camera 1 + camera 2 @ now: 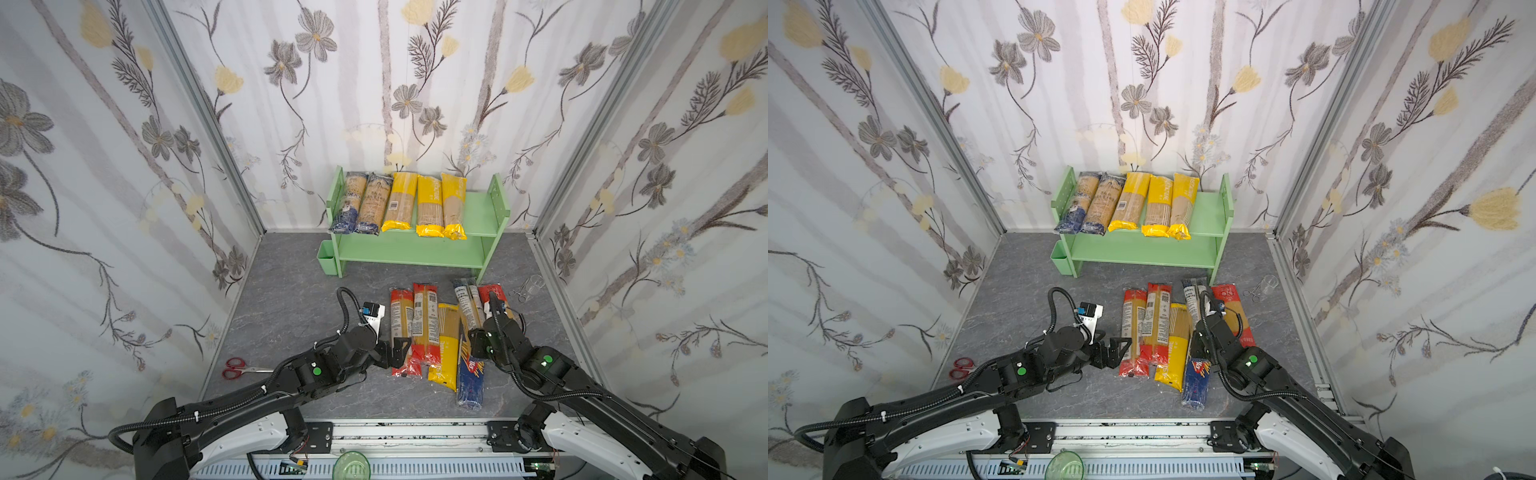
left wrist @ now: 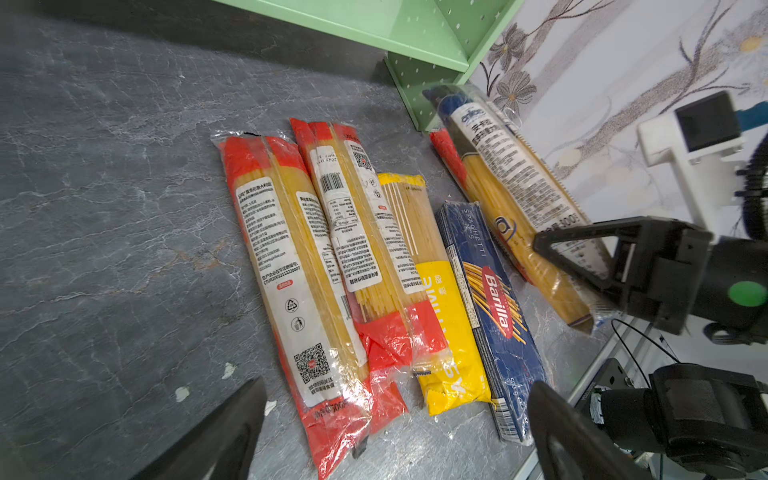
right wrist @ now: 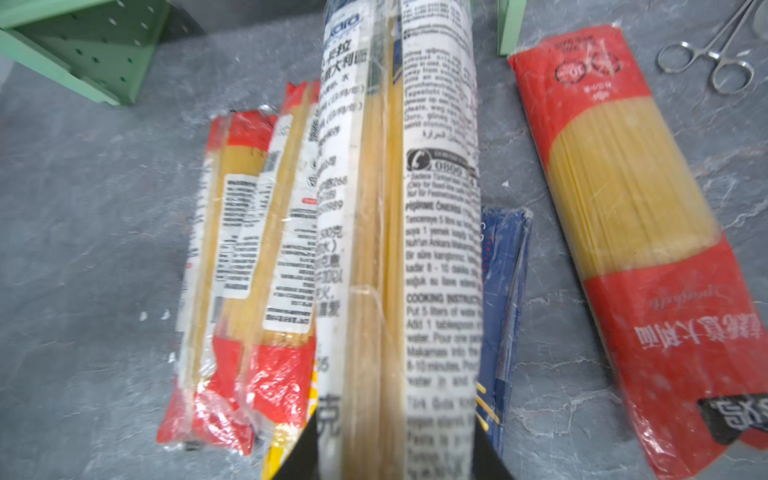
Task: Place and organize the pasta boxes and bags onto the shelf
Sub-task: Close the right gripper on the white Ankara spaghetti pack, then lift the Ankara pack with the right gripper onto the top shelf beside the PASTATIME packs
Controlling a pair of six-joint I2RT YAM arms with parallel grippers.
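Dark-blue-ended bag [image 3: 395,249] is sitting lengthwise between the jaws of the right gripper [image 3: 395,455], its long axis running straight away from the wrist toward the shelf [image 1: 478,212]. The jaws are pressing on its two long sides near the end closest to the robot. In the left wrist view the bag is tilting clear of the desk [image 1: 291,299], so I am judging it gripped rather than merely straddled. Its far end is pointing at the shelf's right-hand leg, close to it.

Five packs [image 1: 399,199] are lying side by side on the upper board, leaving one bare strip at that board's right end. That strip is lying ahead of the held bag and higher, so the coming move is looking like a lift and a forward carry with little turning.

On the desk to the bag's left, two red-ended bags [image 2: 291,270], a yellow-ended bag [image 2: 444,332] and the Barilla box [image 2: 494,307] are waiting. A single red bag [image 3: 623,199] is lying to its right.

The right arm, clearly the nearer one, is reaching forward low with its wrist bent down. The left gripper [image 1: 397,353] is hovering wide open and empty just beside the near ends of the red-ended bags, its arm stretching low across the desk.
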